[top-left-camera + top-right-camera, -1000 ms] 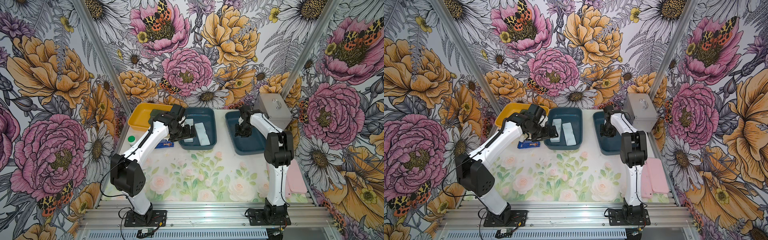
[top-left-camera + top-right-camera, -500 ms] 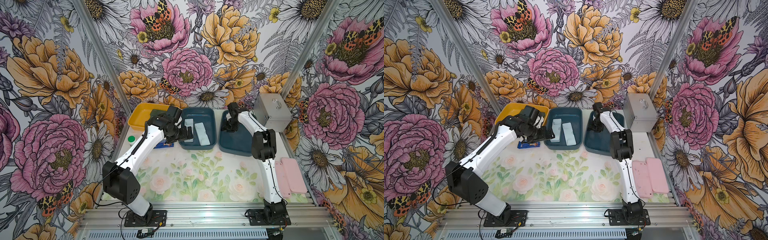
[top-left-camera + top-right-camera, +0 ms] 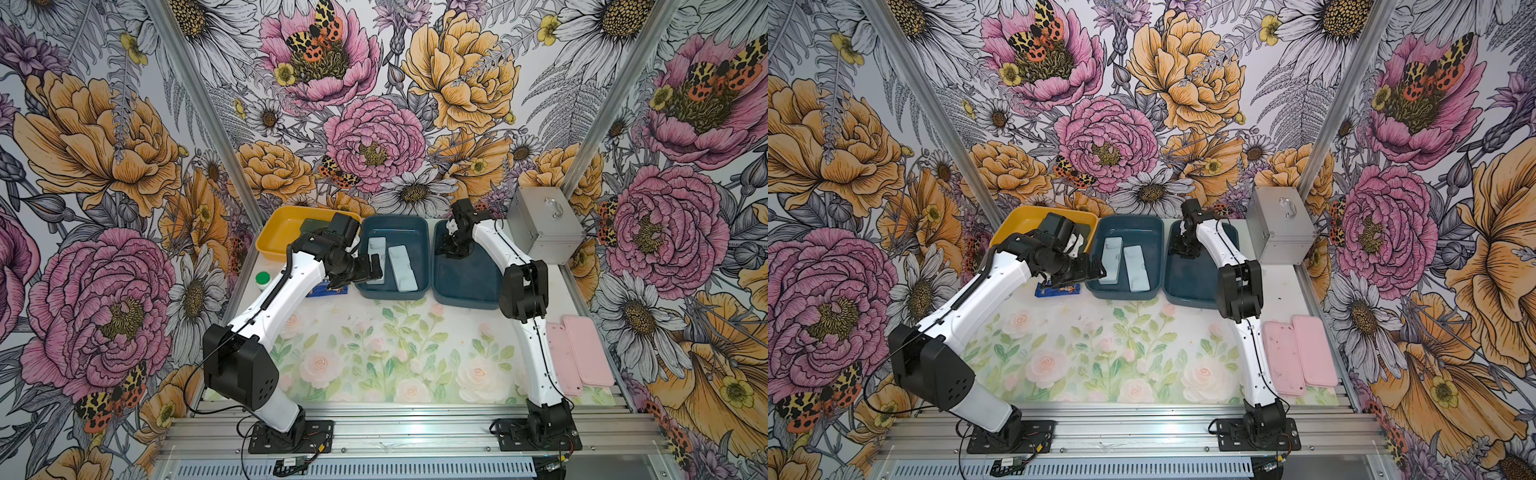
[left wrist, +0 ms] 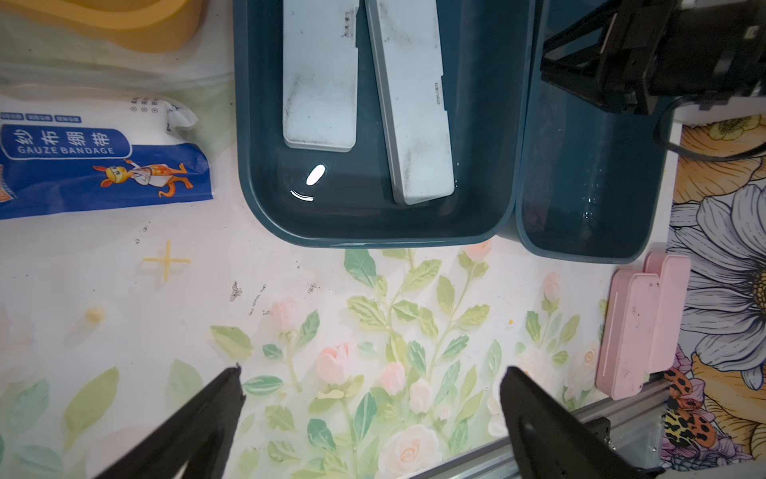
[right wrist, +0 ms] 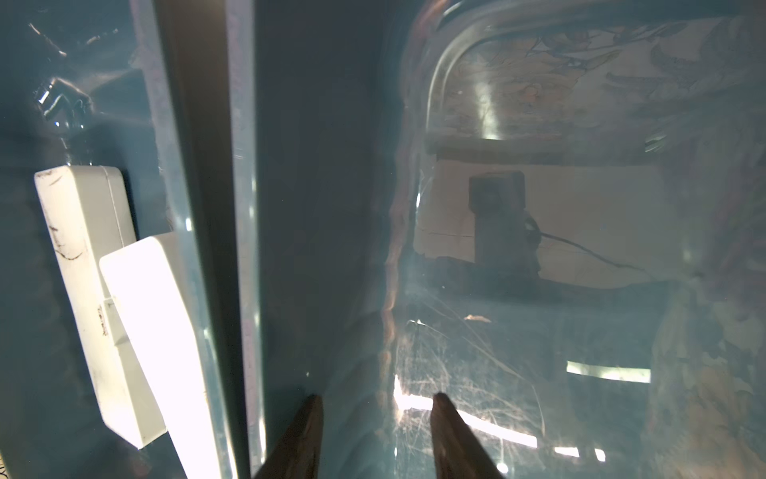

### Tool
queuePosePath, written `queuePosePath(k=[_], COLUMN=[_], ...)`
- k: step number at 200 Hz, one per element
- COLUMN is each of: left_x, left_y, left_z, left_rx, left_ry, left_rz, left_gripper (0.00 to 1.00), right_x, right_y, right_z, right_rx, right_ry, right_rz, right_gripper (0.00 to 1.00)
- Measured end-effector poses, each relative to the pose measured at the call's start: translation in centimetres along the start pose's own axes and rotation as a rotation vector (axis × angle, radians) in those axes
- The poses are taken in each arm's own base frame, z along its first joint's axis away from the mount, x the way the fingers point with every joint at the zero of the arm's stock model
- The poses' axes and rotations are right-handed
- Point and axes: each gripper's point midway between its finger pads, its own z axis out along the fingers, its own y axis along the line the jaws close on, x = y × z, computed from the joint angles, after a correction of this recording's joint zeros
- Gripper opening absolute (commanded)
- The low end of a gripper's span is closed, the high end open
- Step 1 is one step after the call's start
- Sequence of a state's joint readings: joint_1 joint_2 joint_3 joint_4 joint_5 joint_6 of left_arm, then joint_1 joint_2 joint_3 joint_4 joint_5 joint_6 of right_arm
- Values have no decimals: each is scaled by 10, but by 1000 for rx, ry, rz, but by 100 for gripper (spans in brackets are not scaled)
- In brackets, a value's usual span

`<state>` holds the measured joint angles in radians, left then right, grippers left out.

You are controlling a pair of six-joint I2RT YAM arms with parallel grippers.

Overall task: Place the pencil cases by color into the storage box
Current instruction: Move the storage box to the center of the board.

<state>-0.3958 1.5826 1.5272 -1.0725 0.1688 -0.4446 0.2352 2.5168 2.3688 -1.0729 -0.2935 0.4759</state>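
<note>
Two arms reach from the front rail toward the bins. On the left arm the elbow sits low near the front. Its white forearm runs diagonally toward the far centre, and the wrist is turned so the left gripper [image 3: 374, 270] hangs above the near left corner of the middle bin [image 3: 390, 293]. Its jaws are spread wide with nothing between the fingers [image 4: 203, 431]; only the flowered mat shows under them.

The right arm's lower link stands nearly upright to a high black elbow. From there the forearm stretches toward the back wall, and the wrist bends down so the right gripper [image 3: 451, 251] dips into the far left corner of the right bin [image 3: 461, 303]. Its jaws are partly apart and nothing shows between them, only the scratched bin floor in the right wrist view.

Both blue cases [image 3: 402, 268] lie side by side in the middle bin. The pink cases [image 3: 588, 351] lie together on the table's right edge. A green case [image 3: 311, 225] shows in the yellow tray [image 3: 274, 239], mostly hidden behind the left wrist.
</note>
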Motion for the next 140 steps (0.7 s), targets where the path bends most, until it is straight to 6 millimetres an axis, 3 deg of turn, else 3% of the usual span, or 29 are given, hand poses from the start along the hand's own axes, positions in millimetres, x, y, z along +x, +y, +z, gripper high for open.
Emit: queuePosePath(k=[31,52,79,98,122,140], left_x=[-2,-1,-2,-4,-9,-12], left_y=[2,3,2,2,1,0], left_z=[-1,-1,-2,-2,-2,-2], left_rx=[-2,-2,1,4,12,17], left_ry=[-3,-3,-10,-17,-36,-46], left_rz=[-7,-7,-3,-2,-4,-6], left_gripper=[99,99,99,99,99,99], right_x=[3,5,13,18,20,33], right_y=[-1,-8,-24,-25,-15,-16], right_z=[9,10,-8,-48,-124,-175], right_rx=[4,51,152,187,179,176], right_ry=[16,5,-23,-75,-197,-268], right_rz=[10,11,-4,-32,-67,-79], right_gripper=[46,52,65,73,82,85])
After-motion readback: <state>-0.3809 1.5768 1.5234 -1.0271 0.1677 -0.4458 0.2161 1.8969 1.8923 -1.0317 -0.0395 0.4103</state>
